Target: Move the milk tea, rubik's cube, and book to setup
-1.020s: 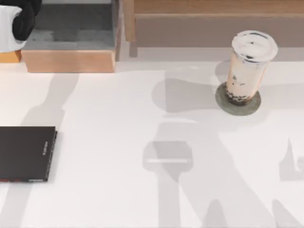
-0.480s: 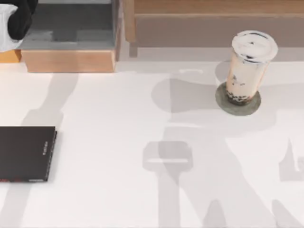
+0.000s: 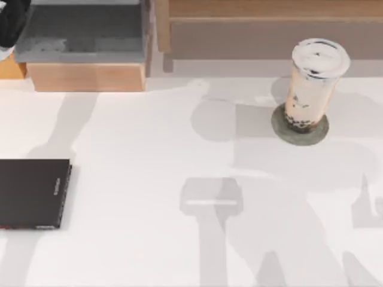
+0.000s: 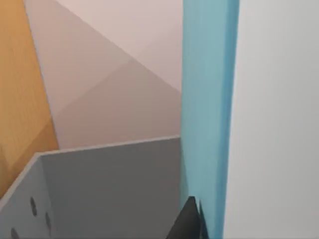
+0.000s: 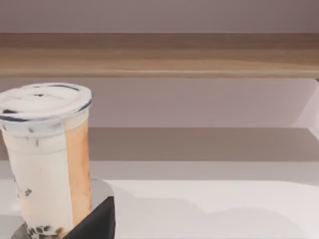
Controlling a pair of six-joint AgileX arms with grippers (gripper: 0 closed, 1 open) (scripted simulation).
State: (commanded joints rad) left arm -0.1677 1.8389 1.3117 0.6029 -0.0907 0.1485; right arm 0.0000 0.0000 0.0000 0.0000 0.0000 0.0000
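The milk tea (image 3: 314,84), a clear lidded cup with dark pearls, stands upright on a flat grey disc (image 3: 299,128) at the back right. In the right wrist view the milk tea (image 5: 45,159) is close, with a dark part of my right gripper (image 5: 94,224) just beside its base. My left gripper (image 3: 9,21) is at the far back left corner. In the left wrist view it is shut on the book (image 4: 207,114), whose teal cover and white page edges stand upright over a grey box (image 4: 109,189). The rubik's cube is out of view.
A thin black book (image 3: 33,192) lies flat at the left edge. A wooden stand with a grey compartment (image 3: 84,36) sits at the back left. A long wooden shelf (image 3: 269,24) runs along the back. Arm shadows cross the white table (image 3: 149,149).
My left gripper has moved with the white-edged book farther toward the back left corner, nearly leaving the top view. The shadows near the cup have shifted right. The milk tea has not moved.
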